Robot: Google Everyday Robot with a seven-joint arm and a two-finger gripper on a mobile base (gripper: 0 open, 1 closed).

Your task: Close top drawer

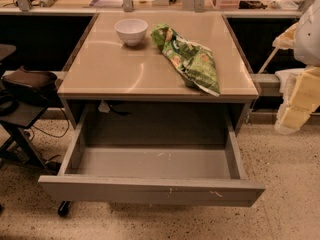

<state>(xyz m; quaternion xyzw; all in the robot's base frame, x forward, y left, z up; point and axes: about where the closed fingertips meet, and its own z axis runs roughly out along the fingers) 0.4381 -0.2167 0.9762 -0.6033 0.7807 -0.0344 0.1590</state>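
The top drawer is a wide shallow grey metal drawer, pulled far out from under the table top. Its flat front faces me, with small white scuff marks right of centre. The inside looks empty. My gripper shows at the right edge of the view as pale yellowish and white parts, level with the table's right side. It is well apart from the drawer, up and to the right of the drawer's right front corner, and holds nothing that I can see.
A white bowl and a green snack bag lie on the table top. A dark bag sits on a low stand at the left, with cables below. A caster wheel is under the drawer's left corner. Speckled floor lies in front.
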